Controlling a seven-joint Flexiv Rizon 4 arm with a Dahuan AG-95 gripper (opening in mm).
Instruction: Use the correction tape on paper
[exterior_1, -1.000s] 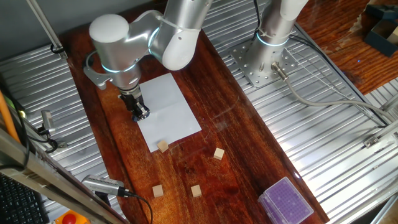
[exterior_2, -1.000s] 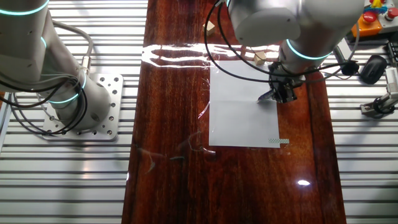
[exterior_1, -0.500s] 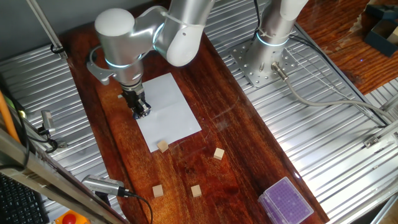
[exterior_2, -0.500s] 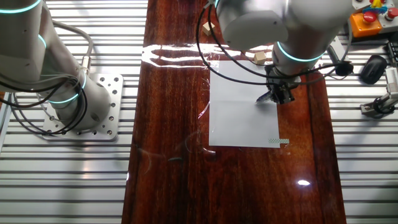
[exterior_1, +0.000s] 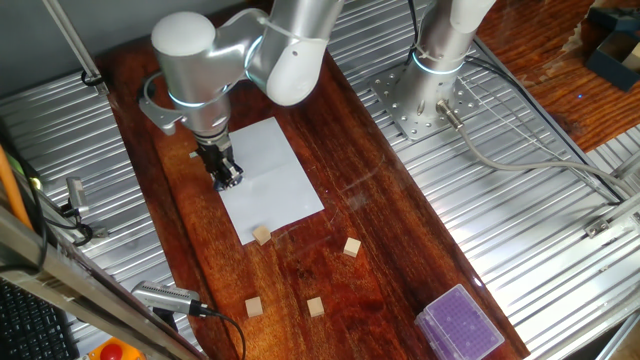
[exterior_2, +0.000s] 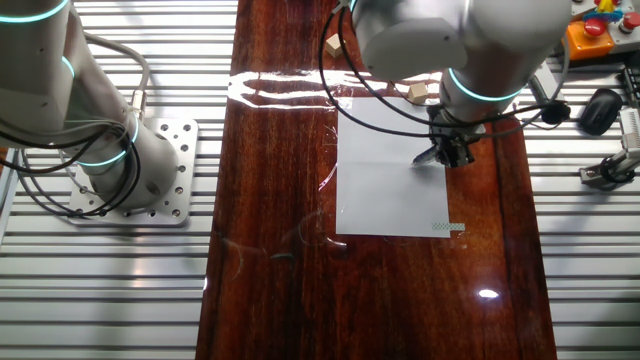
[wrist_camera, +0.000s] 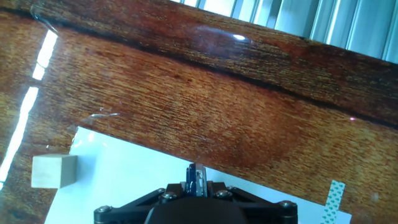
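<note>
The white paper (exterior_1: 272, 175) lies on the dark wooden table; it also shows in the other fixed view (exterior_2: 385, 185) and in the hand view (wrist_camera: 118, 183). My gripper (exterior_1: 227, 179) stands at the paper's edge, fingers pointing down, also seen in the other fixed view (exterior_2: 452, 156). It is shut on the dark blue correction tape (wrist_camera: 196, 181), whose tip pokes out between the jaws right over the paper near its edge. Most of the dispenser is hidden by the fingers. A short patterned strip of tape (exterior_2: 448, 227) lies at one paper corner, also in the hand view (wrist_camera: 333, 200).
Tan wooden cubes lie around: one at the paper's corner (exterior_1: 262, 235), others further along the table (exterior_1: 351, 247) (exterior_1: 315, 306) (exterior_1: 254, 306). One cube (wrist_camera: 55, 171) sits beside the paper in the hand view. A purple-topped clear box (exterior_1: 458, 325) stands at the table's end. Metal ribbed surfaces flank the table.
A second ago the gripper stood slightly further along the paper's edge; it has shifted a little with the correction tape, then held nearly still over the last half second.
</note>
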